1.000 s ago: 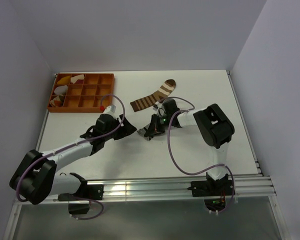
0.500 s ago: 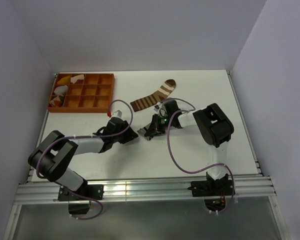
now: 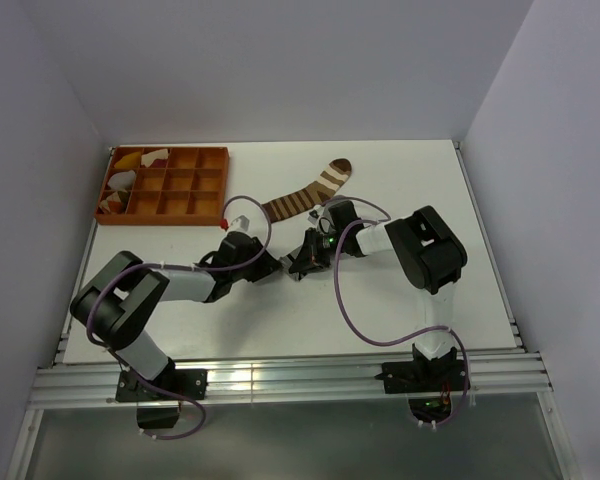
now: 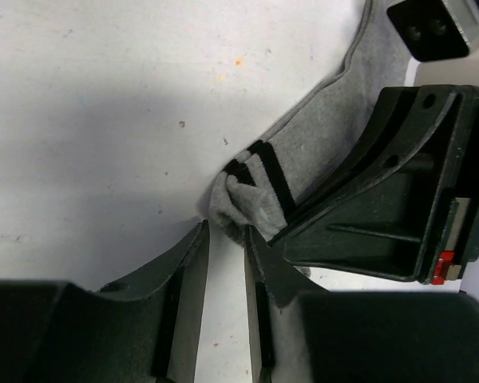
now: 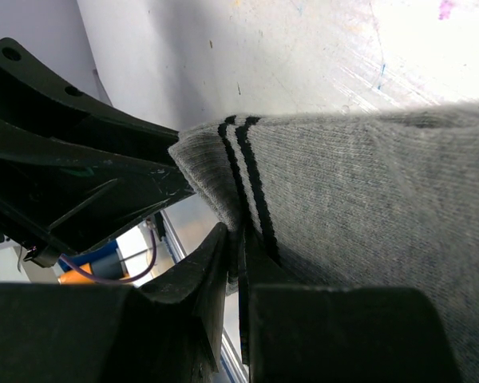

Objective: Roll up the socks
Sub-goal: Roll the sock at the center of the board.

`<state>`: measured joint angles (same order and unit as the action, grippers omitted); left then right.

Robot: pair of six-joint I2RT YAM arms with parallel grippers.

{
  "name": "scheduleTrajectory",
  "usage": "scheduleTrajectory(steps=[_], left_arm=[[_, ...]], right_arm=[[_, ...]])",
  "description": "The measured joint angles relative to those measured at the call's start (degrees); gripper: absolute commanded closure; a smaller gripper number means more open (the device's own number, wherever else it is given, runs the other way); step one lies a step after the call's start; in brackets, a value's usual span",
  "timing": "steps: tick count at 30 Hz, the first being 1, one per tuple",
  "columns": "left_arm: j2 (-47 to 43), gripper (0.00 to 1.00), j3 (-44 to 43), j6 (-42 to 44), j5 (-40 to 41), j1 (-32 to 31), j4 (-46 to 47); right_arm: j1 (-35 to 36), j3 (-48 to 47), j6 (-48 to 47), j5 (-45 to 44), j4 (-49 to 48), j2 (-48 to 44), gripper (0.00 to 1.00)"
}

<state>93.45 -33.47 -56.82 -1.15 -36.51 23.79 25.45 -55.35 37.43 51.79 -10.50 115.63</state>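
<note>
My left gripper (image 4: 226, 227) has swung in to the middle of the table (image 3: 430, 170) and narrowed at the grey sock (image 4: 319, 136) cuff; I can't tell whether it's gripping yet. My right gripper (image 5: 239, 235) stays clamped on that cuff, so rolling can start soon. The wrist views show the cuff best. The top view shows the brown sock (image 3: 305, 195) nearer the far edge.

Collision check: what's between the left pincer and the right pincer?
Only the grey sock's bunched striped cuff, pinched by the right pincer, at the left pincer's tips. Left wrist view shows it.
</note>
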Motion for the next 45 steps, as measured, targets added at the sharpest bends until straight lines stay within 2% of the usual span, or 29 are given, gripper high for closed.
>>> scheduleTrajectory(steps=[5,30,37,40,44,45], left_arm=[[0.2,0.73,-0.9,0.0,0.0,-0.2,0.7],[5.9,0.77,-8.2,-0.1,0.4,-1.5,-1.5],[6.9,0.79,-9.9,-1.2,2.7,-2.5,-3.4],[6.9,0.8,-10.0,-1.4,3.3,-2.7,-3.6],[6.9,0.78,-10.6,-1.3,4.1,-3.0,-4.6],[6.8,0.74,-10.8,-1.2,4.2,-3.1,-4.9]], right_arm=[[-0.1,0.0,0.0,0.0,0.0,0.0,1.0],[-0.3,-0.2,-0.5,-0.2,0.3,0.1,1.0],[-0.3,-0.3,-1.0,-0.5,0.7,0.0,0.92],[-0.3,-0.3,-1.4,-1.3,1.2,-0.5,0.92],[-0.3,-0.3,-2.6,-3.0,2.4,-1.5,0.92],[-0.3,-0.2,-2.7,-3.1,2.5,-1.5,0.92]])
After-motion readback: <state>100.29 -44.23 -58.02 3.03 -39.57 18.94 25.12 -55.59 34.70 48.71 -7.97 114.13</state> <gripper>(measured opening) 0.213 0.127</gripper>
